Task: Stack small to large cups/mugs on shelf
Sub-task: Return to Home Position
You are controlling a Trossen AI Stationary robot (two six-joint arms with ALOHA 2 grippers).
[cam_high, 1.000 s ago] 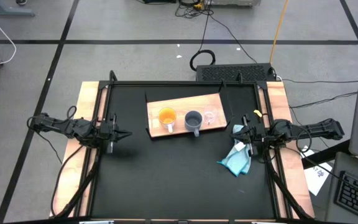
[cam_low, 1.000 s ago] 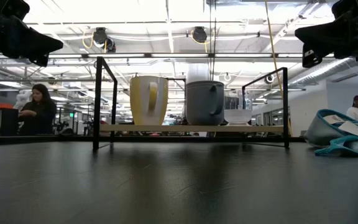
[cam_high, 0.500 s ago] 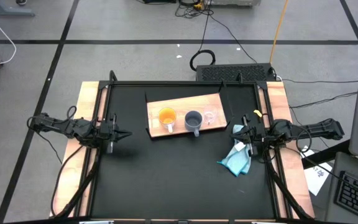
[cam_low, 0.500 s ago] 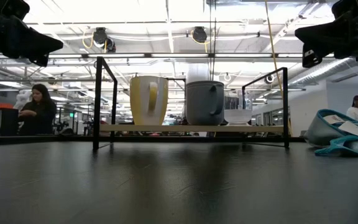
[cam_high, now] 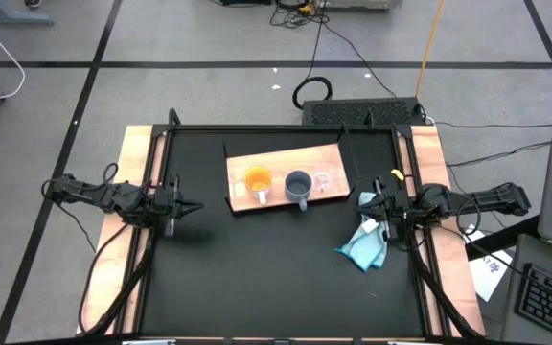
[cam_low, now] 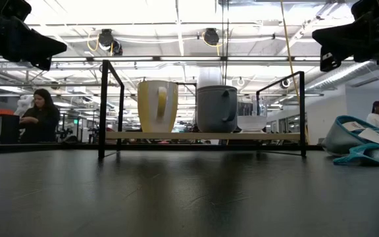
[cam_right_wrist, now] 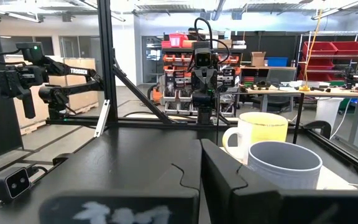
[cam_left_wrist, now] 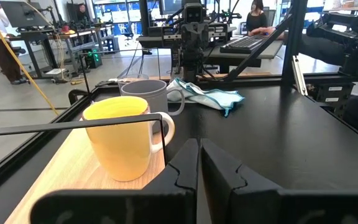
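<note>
Orange cup [cam_high: 257, 179], blue-grey mug [cam_high: 298, 185], clear cup [cam_high: 322, 180]: in row on shelf [cam_high: 286, 158].
Left gripper [cam_high: 190, 206]: clenched, table's left edge.
Right gripper [cam_high: 360, 201]: clenched, right edge.

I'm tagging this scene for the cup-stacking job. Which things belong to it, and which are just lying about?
Job: wooden shelf board; on it, orange mug, blue-grey mug, clear cup; left tool and right tool, both shut, at the table's sides.

Lying about: light blue cloth on the black tabletop, near the right tool.
</note>
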